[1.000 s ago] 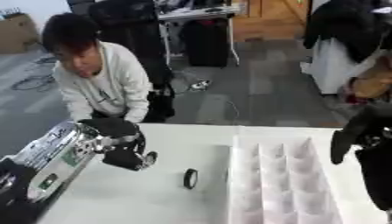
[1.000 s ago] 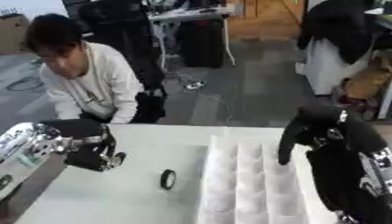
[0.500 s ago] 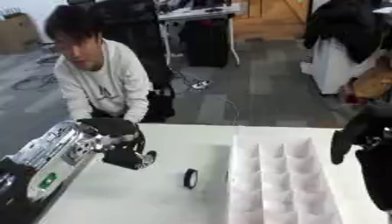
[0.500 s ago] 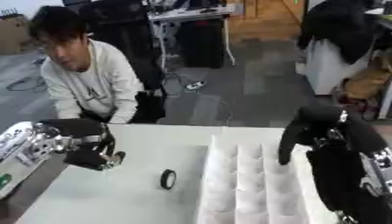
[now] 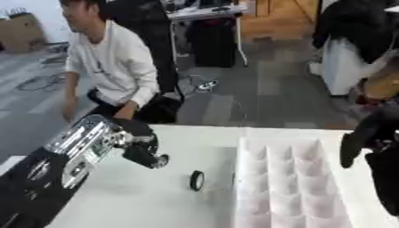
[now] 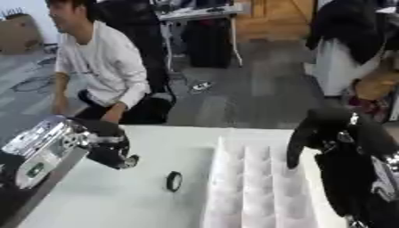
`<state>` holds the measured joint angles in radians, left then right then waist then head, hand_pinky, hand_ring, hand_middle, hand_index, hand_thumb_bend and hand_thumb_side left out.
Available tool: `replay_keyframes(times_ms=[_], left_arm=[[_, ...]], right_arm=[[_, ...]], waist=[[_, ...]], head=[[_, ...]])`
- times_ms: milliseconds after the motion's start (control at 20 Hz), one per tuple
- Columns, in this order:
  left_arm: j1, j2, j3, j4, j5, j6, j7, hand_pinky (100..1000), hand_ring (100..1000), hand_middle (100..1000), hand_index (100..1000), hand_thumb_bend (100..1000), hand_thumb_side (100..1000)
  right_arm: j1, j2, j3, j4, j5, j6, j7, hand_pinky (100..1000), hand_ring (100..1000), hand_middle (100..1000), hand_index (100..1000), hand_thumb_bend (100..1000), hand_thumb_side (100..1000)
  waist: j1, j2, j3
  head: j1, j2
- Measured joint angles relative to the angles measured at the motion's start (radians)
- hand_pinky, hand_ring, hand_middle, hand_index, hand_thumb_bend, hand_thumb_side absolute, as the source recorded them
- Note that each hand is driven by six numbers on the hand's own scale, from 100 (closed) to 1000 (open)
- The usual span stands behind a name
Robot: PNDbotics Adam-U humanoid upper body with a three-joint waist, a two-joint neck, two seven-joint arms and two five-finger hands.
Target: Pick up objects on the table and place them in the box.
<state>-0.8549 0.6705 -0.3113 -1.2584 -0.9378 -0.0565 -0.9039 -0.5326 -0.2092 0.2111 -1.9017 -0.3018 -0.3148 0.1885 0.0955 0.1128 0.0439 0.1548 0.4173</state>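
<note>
- The white tabletop [image 5: 148, 200] fills the near half of what I can see, its far edge running just in front of a seated person who touches nothing on it.
- The white box [image 5: 284, 187], split into rows of small open-topped compartments, takes up the right part of the tabletop and runs out of sight at the near edge. I can make out nothing inside the compartments, so the task looks barely begun.
- The right hand [image 6: 308, 138] hangs over the box's right side with its dark fingers drooping and relaxed, gripping nothing. It looks parked there, out of the way.
- The left hand [image 5: 140, 149] comes in from the left on a silver and black arm, its fingers curled in over the tabletop. There is a pale glint at its tip, but I cannot tell whether anything is pinched there.
- The small black ring [image 5: 196, 180] stands on its edge on the tabletop, between the left hand and the box's left wall, nearer the wall and touching neither.
- Bare tabletop lies all around the ring, so the left hand has free room to close in on it, and the lift across into the nearest compartments would be short.
</note>
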Motion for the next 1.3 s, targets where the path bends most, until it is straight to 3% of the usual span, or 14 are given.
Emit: replay_keyframes(times_ms=[350,950,1300], left_arm=[[-0.039,-0.065,0.002,0.149,-0.078,-0.052,0.013,150,411,446,653,690,968],[-0.064,-0.132,0.015,0.267,-0.121,-0.104,0.024,186,428,478,691,942,1000],[-0.074,-0.155,0.016,0.287,-0.120,-0.114,0.015,209,440,500,708,1000,1000]], right_arm=[[0.006,0.001,0.004,0.003,-0.008,0.002,0.003,298,415,523,733,100,894],[0.006,0.010,0.006,0.009,-0.018,0.005,0.014,296,416,523,736,100,895],[0.007,0.010,0.008,0.009,-0.025,0.007,0.017,298,416,523,736,100,896]], waist=[[0.007,0.000,-0.009],[0.007,-0.001,-0.013],[0.007,-0.002,-0.018]], head=[[0.005,0.024],[0.005,0.024],[0.006,0.024]])
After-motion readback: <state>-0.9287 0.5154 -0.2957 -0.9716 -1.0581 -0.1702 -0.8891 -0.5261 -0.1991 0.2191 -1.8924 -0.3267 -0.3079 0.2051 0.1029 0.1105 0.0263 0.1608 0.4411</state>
